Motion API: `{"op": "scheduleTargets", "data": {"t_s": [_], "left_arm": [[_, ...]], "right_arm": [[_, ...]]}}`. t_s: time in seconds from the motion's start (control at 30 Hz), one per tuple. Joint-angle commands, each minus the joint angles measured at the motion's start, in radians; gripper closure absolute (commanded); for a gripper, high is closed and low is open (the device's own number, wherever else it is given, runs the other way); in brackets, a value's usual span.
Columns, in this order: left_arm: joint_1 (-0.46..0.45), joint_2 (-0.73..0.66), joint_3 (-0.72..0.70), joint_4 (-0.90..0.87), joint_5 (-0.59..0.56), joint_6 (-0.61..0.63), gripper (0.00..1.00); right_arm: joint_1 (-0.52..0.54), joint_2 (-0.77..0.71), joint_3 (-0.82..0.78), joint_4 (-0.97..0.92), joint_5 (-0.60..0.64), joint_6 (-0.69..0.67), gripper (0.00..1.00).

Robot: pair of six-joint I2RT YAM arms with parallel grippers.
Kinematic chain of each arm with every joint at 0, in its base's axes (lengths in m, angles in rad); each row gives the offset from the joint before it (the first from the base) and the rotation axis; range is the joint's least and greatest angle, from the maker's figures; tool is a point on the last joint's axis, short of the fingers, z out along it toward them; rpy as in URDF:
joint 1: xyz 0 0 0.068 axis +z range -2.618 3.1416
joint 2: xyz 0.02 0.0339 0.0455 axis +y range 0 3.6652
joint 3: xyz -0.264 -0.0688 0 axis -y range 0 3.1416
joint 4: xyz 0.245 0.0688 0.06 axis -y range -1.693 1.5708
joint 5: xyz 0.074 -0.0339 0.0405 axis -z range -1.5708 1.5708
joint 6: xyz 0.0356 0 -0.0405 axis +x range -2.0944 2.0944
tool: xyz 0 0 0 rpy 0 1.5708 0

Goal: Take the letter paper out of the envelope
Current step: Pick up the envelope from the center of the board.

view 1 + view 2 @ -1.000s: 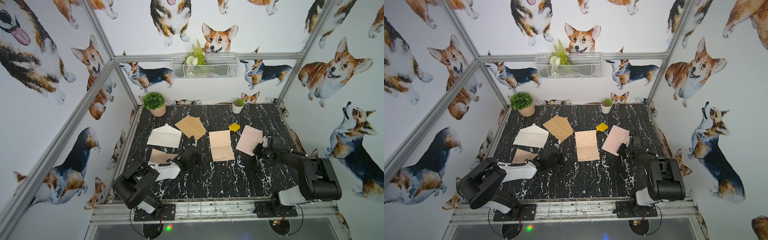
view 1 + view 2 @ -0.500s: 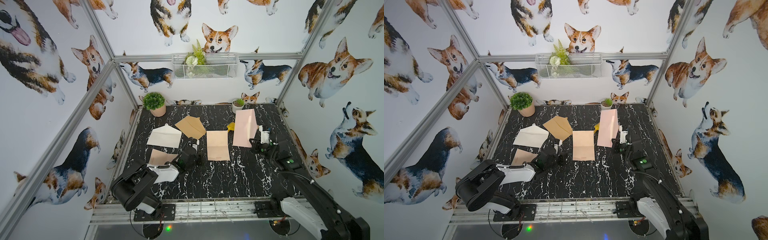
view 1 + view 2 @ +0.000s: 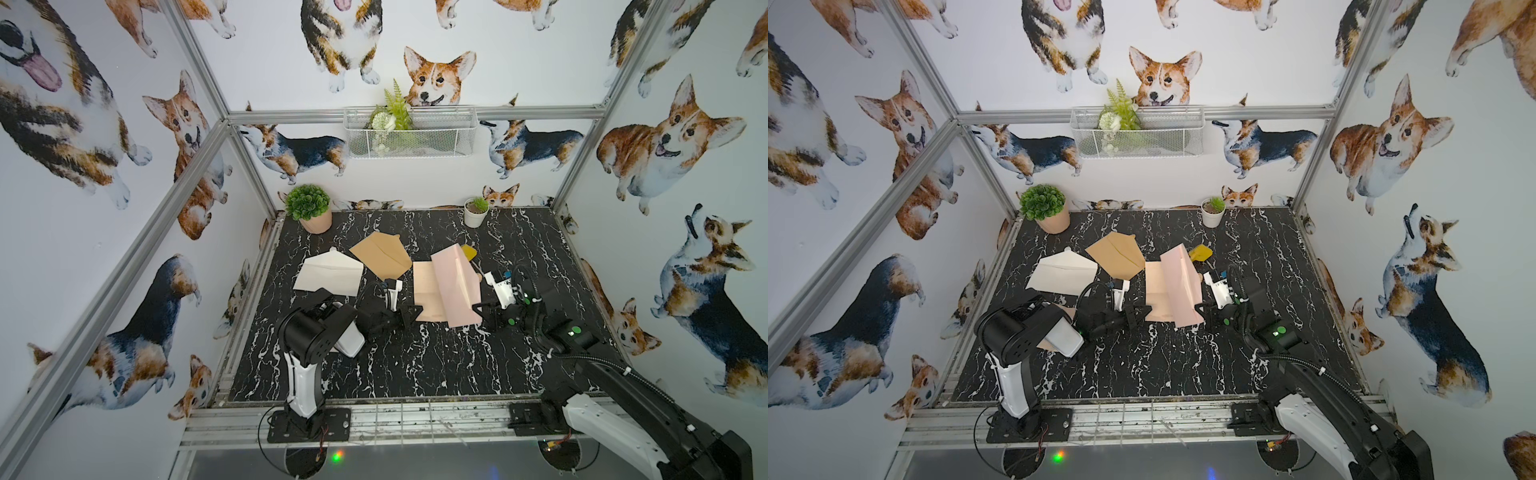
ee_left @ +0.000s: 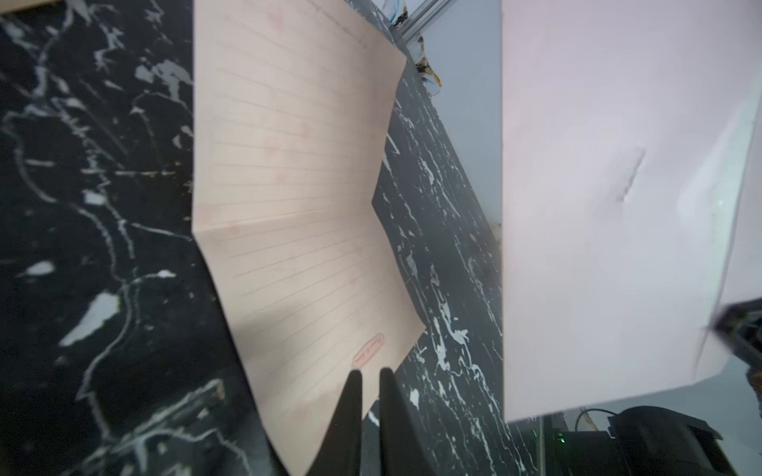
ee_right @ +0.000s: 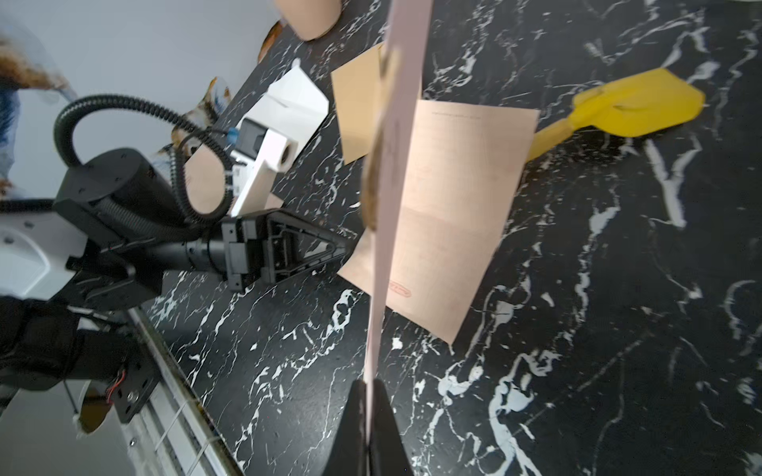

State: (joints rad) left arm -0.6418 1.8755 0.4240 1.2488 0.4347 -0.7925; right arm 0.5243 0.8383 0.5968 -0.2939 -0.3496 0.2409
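Letter paper out, pink envelope lifted clear

The lined peach letter paper (image 3: 424, 286) lies opened but still bent at its middle crease on the black marble table (image 3: 415, 365), fully outside the pink envelope (image 3: 455, 286). The right gripper (image 5: 368, 389) is clenched on that envelope's edge and holds it raised over the sheet, so the removal looks done. What seems left is to set the envelope down. The left gripper (image 4: 370, 377) rests at the sheet's near corner with a thin slit between its tips; whether it pinches the paper cannot be told. There are three envelopes: pink, white envelope (image 3: 328, 272) and brown envelope (image 3: 380, 253). There is one yellow paddle-shaped tool (image 5: 635, 103). A second peach sheet (image 5: 202, 185) is mostly hidden by the left arm.
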Motion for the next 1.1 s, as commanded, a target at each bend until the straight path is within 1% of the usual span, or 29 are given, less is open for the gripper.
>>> {"op": "scheduleTargets", "data": {"t_s": [0.0,0.1,0.17,0.23,0.4,0.47,0.57,0.67,0.7,0.87,1.07], "left_arm": [[-0.002,-0.087,0.001,-0.086,-0.024,0.068,0.87],[-0.025,-0.236,0.0,-0.297,-0.129,0.194,0.87],[-0.041,-0.303,-0.007,-0.377,-0.192,0.248,0.88],[-0.045,-0.329,-0.03,-0.354,-0.208,0.253,0.88],[-0.044,-0.266,-0.041,-0.203,-0.125,0.22,0.87],[-0.044,-0.24,-0.042,-0.167,-0.116,0.198,0.87],[-0.045,-0.24,-0.056,-0.123,-0.112,0.193,0.84],[-0.046,-0.275,-0.063,-0.154,-0.132,0.214,0.77],[-0.047,-0.288,-0.064,-0.168,-0.14,0.226,0.75],[-0.077,-0.358,-0.068,-0.251,-0.196,0.287,0.75],[-0.085,-0.371,-0.082,-0.212,-0.186,0.294,0.75]], "right_arm": [[0.013,0.011,0.007,0.048,0.017,-0.022,1.0],[0.015,0.019,-0.001,0.079,0.009,-0.011,1.0],[0.015,0.022,-0.005,0.091,0.0,-0.005,1.0],[0.016,0.021,-0.004,0.102,-0.009,0.004,1.0],[0.016,0.019,-0.003,0.142,-0.055,0.028,1.0],[0.016,0.021,-0.003,0.161,-0.087,0.042,1.0],[0.019,0.025,-0.013,0.201,-0.135,0.056,1.0],[0.024,0.032,-0.036,0.253,-0.166,0.067,1.0],[0.025,0.034,-0.041,0.262,-0.172,0.067,1.0],[0.03,0.049,-0.051,0.311,-0.196,0.082,1.0],[0.047,0.09,-0.042,0.375,-0.224,0.103,1.0]]}}
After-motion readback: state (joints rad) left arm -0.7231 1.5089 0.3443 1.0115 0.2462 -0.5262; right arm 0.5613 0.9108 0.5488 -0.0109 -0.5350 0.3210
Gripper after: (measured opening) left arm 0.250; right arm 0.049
